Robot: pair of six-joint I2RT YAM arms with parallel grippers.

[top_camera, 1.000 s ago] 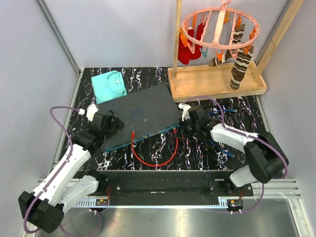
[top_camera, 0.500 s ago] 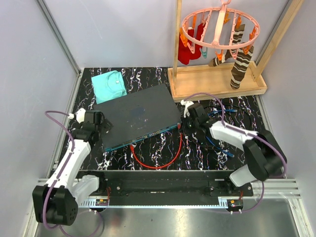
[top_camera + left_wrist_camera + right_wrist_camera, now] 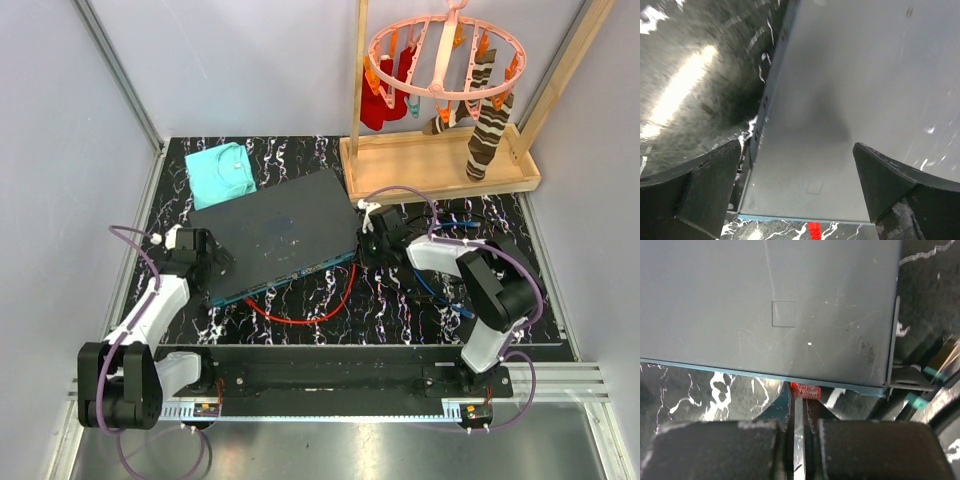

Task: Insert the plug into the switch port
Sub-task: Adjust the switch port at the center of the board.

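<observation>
Flanking switch [image 3: 280, 235], teal cloth [image 3: 222, 172], rack [image 3: 400, 165], plug [image 3: 805, 390] at edge

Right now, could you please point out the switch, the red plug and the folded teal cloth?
switch [image 3: 280, 235]: top external view, middle of its grey top face.
red plug [image 3: 805, 391]: right wrist view, its ribbed red body.
folded teal cloth [image 3: 222, 172]: top external view, centre of the cloth.

The switch [image 3: 280, 235] is matt grey metal, finely scratched; the plug [image 3: 805, 390], ribbed red plastic. The worktop [image 3: 395, 315] is glossy black, marbled white. Soft teal cloth [image 3: 222, 172] lies at the switch's eleven o'clock; the rack [image 3: 420, 170] is bare wood.
</observation>
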